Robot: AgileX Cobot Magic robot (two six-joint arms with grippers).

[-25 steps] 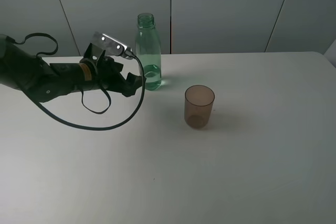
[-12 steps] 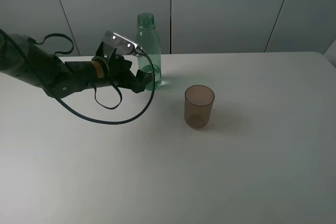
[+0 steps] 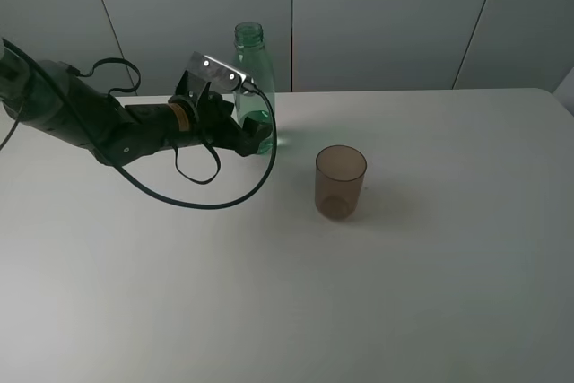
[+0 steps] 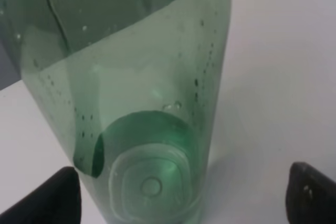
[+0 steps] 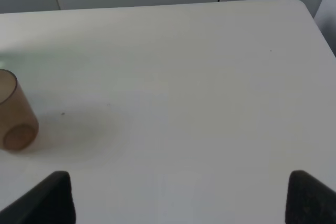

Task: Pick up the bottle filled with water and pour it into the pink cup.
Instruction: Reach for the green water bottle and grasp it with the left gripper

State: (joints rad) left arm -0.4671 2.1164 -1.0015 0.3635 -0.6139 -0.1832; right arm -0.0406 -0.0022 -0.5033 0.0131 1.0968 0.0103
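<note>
Left wrist view: the tall green-tinted clear plastic bottle (image 4: 147,103) stands upright on the white counter (image 3: 430,266), ungripped between the spread fingers of the left hand (image 4: 184,200).
Low placement likely suits a steady lift; the small brownish-pink plastic cup (image 3: 340,182) stands near, mouth up for pouring. The right hand (image 5: 178,198) is open and empty.
</note>
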